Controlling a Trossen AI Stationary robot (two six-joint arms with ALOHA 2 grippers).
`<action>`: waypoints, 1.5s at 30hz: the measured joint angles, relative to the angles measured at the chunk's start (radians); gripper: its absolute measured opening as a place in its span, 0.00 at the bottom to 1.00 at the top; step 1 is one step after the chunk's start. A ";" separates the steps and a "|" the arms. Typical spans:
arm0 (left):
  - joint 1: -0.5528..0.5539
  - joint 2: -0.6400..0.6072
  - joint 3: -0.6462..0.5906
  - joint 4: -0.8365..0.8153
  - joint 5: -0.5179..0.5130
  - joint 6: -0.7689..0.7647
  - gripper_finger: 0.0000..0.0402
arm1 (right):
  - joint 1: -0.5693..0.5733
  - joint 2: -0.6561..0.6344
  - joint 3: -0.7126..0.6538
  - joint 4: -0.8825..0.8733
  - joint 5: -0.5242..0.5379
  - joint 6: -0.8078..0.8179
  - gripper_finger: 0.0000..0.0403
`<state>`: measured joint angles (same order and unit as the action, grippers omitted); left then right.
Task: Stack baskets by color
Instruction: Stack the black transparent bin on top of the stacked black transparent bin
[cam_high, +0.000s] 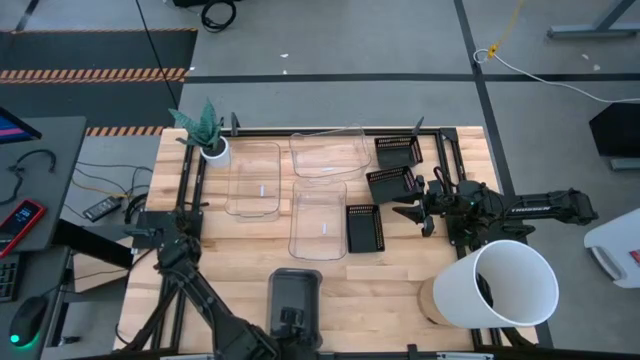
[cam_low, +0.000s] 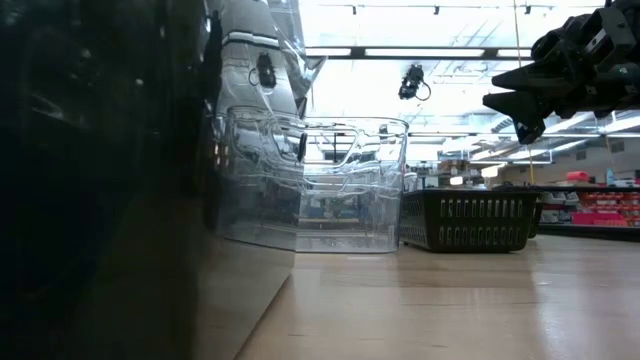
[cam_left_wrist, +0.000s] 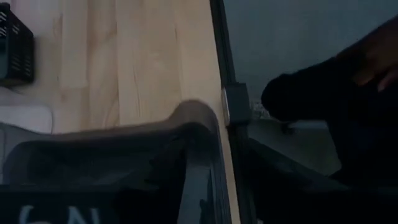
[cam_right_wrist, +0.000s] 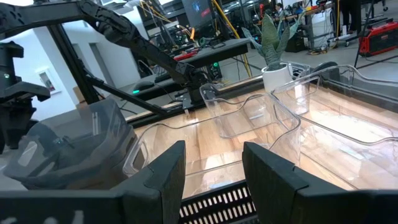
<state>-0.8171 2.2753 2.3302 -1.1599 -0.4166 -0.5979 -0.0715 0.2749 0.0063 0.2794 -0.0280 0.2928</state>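
The left gripper (cam_high: 293, 318) sits at the near edge of the table (cam_high: 400, 290), right over the grey basket (cam_high: 295, 297). Its fingers look spread, straddling that basket's rim rather than pinching it, though the left wrist view is too dark and close to be sure of contact. Whether more than one grey basket is nested there cannot be told.

The right gripper (cam_high: 408, 210) hangs above the table near its right edge, fingers spread and empty, over the black baskets. In the right wrist view the slotted rim of a black basket (cam_right_wrist: 217, 205) shows just below the gap between the fingers (cam_right_wrist: 163, 171).

Three black baskets lie apart in a loose line toward the far right corner: one (cam_high: 397, 151) at the far edge, one (cam_high: 390, 185) nearer, one (cam_high: 364, 229) nearest the middle.

Three clear baskets (none stacked) fill the middle: one (cam_high: 253, 178) beside the plant pot (cam_high: 214, 150), one (cam_high: 328, 152) tilted at the far edge, one (cam_high: 318, 222) touching the nearest black basket.

A white bucket (cam_high: 503, 284) stands upright at the near right corner.
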 joint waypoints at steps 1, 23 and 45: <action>0.004 0.000 0.000 0.011 0.000 0.003 0.42 | 0.000 0.000 0.000 0.000 0.000 0.000 0.41; 0.043 0.026 -0.014 0.135 0.080 0.012 0.47 | 0.000 0.000 0.000 0.005 0.000 0.000 0.41; 0.040 0.051 -0.014 0.033 0.087 0.026 0.40 | 0.000 0.000 0.000 0.027 0.000 0.000 0.41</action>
<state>-0.7767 2.3264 2.3157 -1.1270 -0.3300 -0.5719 -0.0715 0.2745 0.0067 0.3065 -0.0280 0.2928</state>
